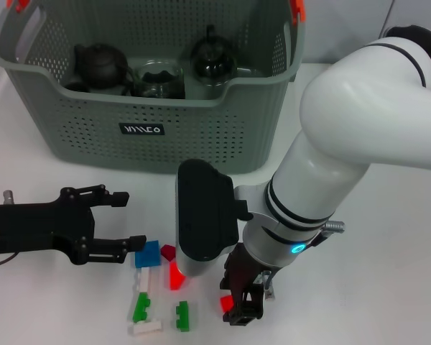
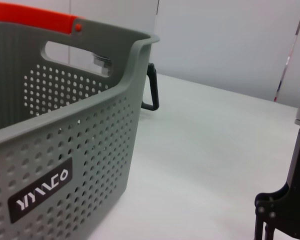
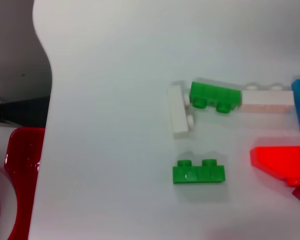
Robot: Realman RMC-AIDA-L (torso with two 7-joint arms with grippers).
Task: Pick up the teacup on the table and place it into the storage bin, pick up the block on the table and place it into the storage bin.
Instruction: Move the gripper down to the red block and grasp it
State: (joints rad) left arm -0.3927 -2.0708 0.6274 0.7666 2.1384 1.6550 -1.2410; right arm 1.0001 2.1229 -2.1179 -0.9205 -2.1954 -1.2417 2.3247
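Observation:
The storage bin [image 1: 201, 136] stands at the table's far side; its perforated wall and label fill the left half of the left wrist view [image 2: 80, 150]. Inside it a clear glass teacup [image 1: 158, 79] sits between two dark teapots. My right gripper [image 1: 243, 305] is low over the table near the front edge, part open at a small red block [image 1: 227, 303]. My left gripper [image 1: 127, 220] hovers open at the left, just beside the loose blocks, holding nothing.
Loose blocks lie between the grippers: blue [image 1: 147, 254], red [image 1: 176, 275], white [image 1: 144, 282] and two green [image 1: 182, 315]. The right wrist view shows green [image 3: 198, 171], white [image 3: 180, 117] and red [image 3: 282, 162] ones. The right arm's bulk hangs over the table's right half.

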